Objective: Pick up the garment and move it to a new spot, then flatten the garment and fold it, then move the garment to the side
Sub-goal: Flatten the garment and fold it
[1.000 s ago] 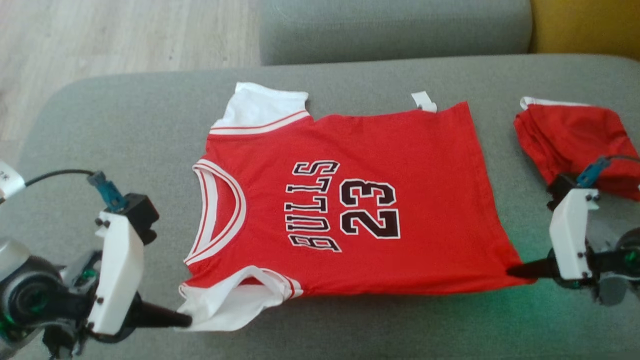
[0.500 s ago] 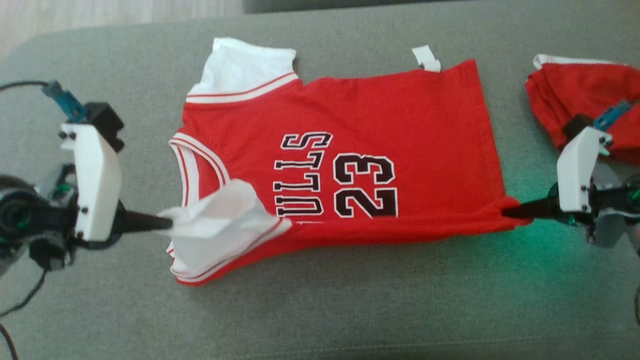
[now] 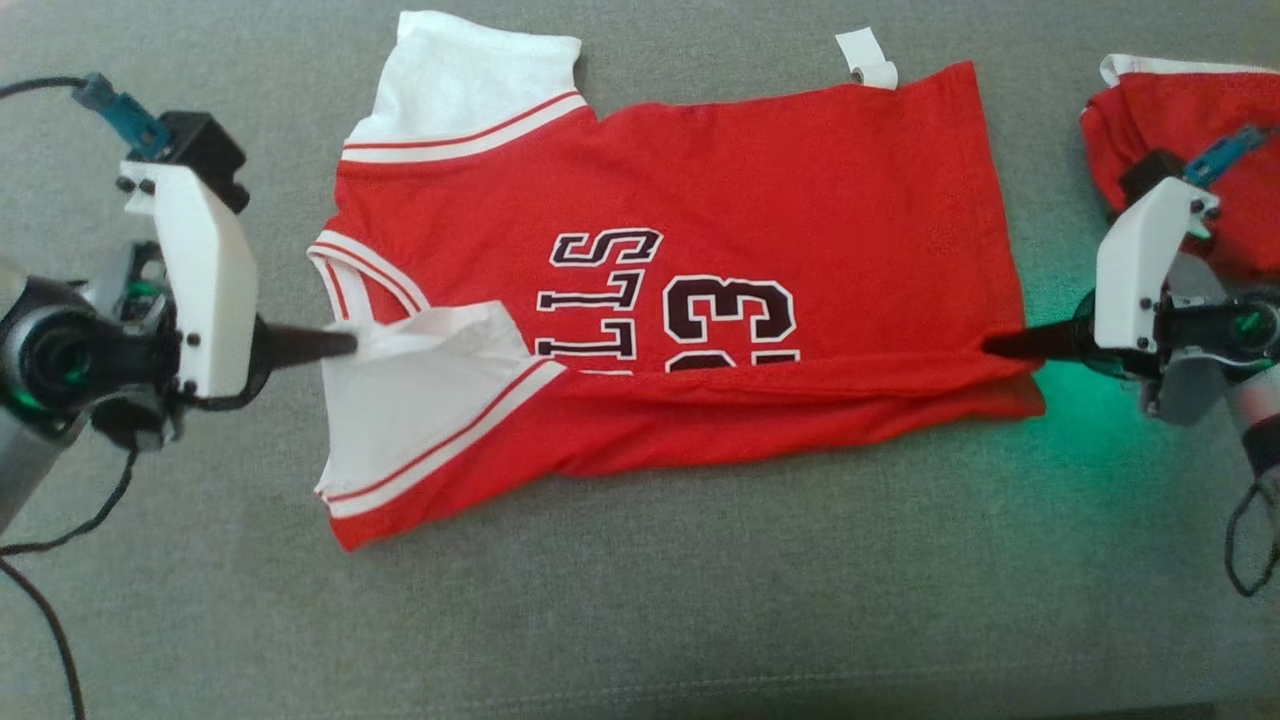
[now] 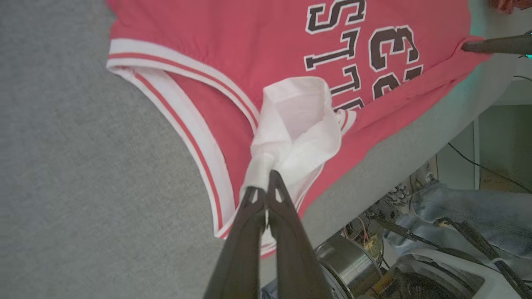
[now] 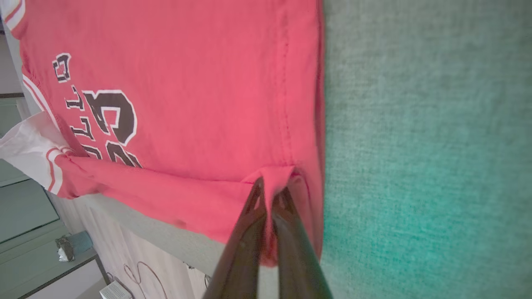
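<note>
The left gripper (image 3: 343,343) has two long, thin, dark fingers. They are squeezed tight together on the white sleeve (image 3: 420,400) of the jersey (image 3: 760,190). The sleeve is soft and thin. It bunches up like a little bag right at the tips, then spreads out flat over the red cloth. It has a white band with a red stripe along its edge.

The right gripper (image 3: 992,347) is squeezed tight too. It pinches the near bottom corner of the jersey, and the red cloth makes a small pointy fold where the fingers bite it.

The jersey lies between the two grippers on a gray cushion (image 3: 640,600). Its neck is toward the left gripper and its bottom edge is toward the right one. It is bright red and smooth. A long strip of its near side is turned over onto the front. That strip hides the low part of the black letters (image 3: 600,290) and the big black number (image 3: 730,310), which have white lines around them. The neck hole is round with white and red stripes. The far sleeve (image 3: 470,70) lies flat. A small white tag (image 3: 866,60) sticks out at the far edge.

The cushion looks rough and woven. Green light shines on it by the right gripper. Another red cloth (image 3: 1170,120) sits crumpled past that gripper, apart from the jersey.
</note>
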You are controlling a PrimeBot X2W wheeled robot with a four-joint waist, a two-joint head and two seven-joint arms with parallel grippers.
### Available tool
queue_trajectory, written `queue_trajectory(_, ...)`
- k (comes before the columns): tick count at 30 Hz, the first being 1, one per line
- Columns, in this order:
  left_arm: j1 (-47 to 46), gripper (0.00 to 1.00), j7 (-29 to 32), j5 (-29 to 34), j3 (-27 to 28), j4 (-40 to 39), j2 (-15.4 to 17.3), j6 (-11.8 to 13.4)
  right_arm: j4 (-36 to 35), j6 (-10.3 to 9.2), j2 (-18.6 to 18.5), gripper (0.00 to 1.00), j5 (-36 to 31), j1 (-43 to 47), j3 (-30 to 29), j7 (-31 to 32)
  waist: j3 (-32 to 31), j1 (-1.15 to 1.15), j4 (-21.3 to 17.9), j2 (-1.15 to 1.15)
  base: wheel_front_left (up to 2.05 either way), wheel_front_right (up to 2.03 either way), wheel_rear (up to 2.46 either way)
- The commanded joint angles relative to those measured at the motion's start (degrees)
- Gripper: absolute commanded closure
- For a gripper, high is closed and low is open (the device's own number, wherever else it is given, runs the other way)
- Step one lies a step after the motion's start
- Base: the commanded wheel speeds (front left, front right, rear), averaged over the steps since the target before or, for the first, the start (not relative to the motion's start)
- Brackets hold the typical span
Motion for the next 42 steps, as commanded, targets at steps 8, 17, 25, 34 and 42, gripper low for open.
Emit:
queue_trajectory(8,-3.9,0.00,-7.5,5.2,3.3,6.1,-0.6,-3.2,-2.1,0.42,0.3,0.00,-1.7,-0.7,-2.9,-5.2,-2.3,0.00,0.2,0.00,0.00,0.00,0.00)
queue_trajectory(17,-1.0,0.00,-29.9,16.8,4.7,5.6,-1.6,-3.7,-10.9,0.42,1.3,0.00,-2.0,7.8,-10.3,-29.8,-9.2,0.00,1.9,0.00,0.00,0.00,0.00)
queue_trajectory(25,9.5,0.00,-55.7,27.0,8.3,-2.5,-2.4,10.3,-23.4,0.42,4.4,0.00,-11.4,21.9,-14.6,-57.7,-12.5,0.00,3.3,0.00,0.00,0.00,0.00)
queue_trajectory(34,29.0,0.00,-66.8,29.4,16.6,-11.8,-4.5,27.2,-26.1,0.42,13.1,0.00,-28.0,34.4,-20.5,-69.0,-12.7,0.00,2.3,0.00,0.00,0.00,0.00)
queue_trajectory(42,41.1,0.00,-66.3,32.3,15.8,-10.0,-10.8,28.6,-22.2,0.42,16.8,0.00,-36.9,35.5,-22.0,-63.0,-11.5,0.00,2.0,0.00,0.00,0.00,0.00)
